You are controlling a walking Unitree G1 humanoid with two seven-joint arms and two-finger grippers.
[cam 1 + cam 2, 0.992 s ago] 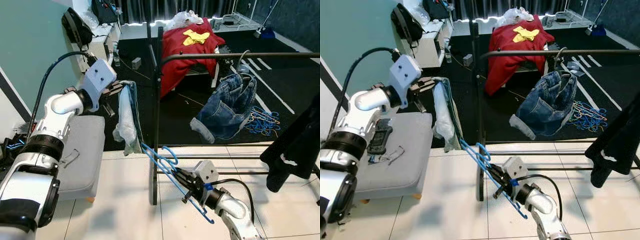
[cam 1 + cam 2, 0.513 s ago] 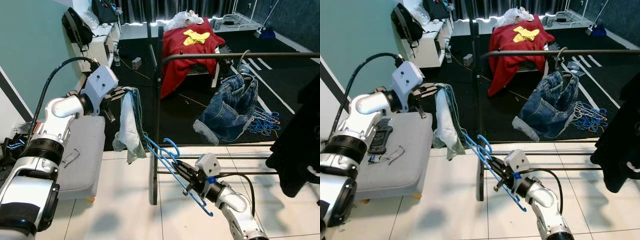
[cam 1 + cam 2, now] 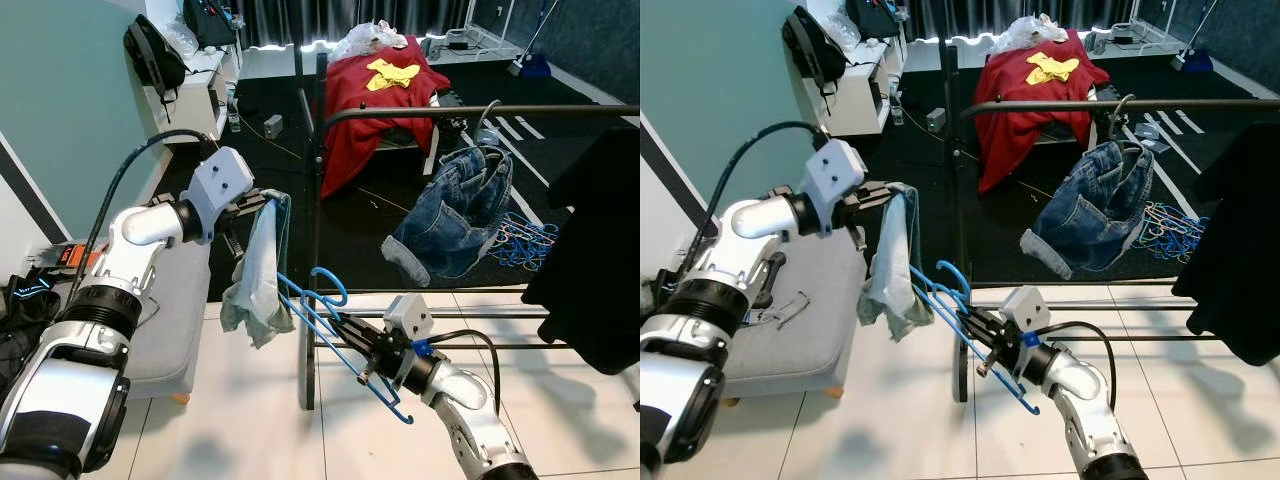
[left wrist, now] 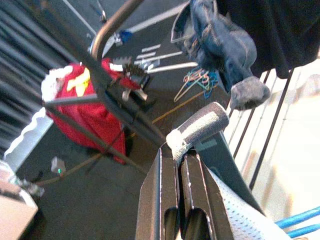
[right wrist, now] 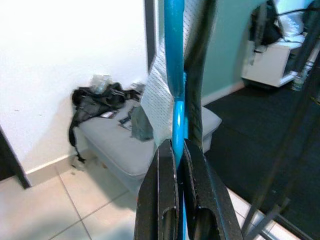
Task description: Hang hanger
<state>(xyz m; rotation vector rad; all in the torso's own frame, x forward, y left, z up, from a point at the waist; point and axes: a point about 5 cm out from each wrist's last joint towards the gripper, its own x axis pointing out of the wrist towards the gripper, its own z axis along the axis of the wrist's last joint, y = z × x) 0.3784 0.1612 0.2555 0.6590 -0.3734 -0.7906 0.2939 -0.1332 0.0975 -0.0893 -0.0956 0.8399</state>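
A blue plastic hanger (image 3: 322,320) runs slantwise in front of the rack, its hook (image 3: 330,282) uppermost. My right gripper (image 3: 352,340) is shut on the hanger's bar, low and right of centre; the right wrist view looks along that blue bar (image 5: 173,80). A pale grey-green garment (image 3: 259,272) hangs from my left gripper (image 3: 262,202), which is shut on its top edge (image 4: 196,129), left of the rack post. The garment's lower part drapes against the hanger's upper end. The black rail (image 3: 470,111) of the clothes rack runs across above.
Blue jeans (image 3: 452,215) and a black garment (image 3: 592,250) hang on the rail. A grey cushioned stool (image 3: 165,310) stands at left. A red cloth (image 3: 372,90) lies draped behind. Loose blue hangers (image 3: 525,243) lie on the dark floor. The rack post (image 3: 314,230) stands between my arms.
My left gripper has carried the garment right and down, toward the rack post. My right gripper has lifted the hanger a little. The black garment at right has swung upward.
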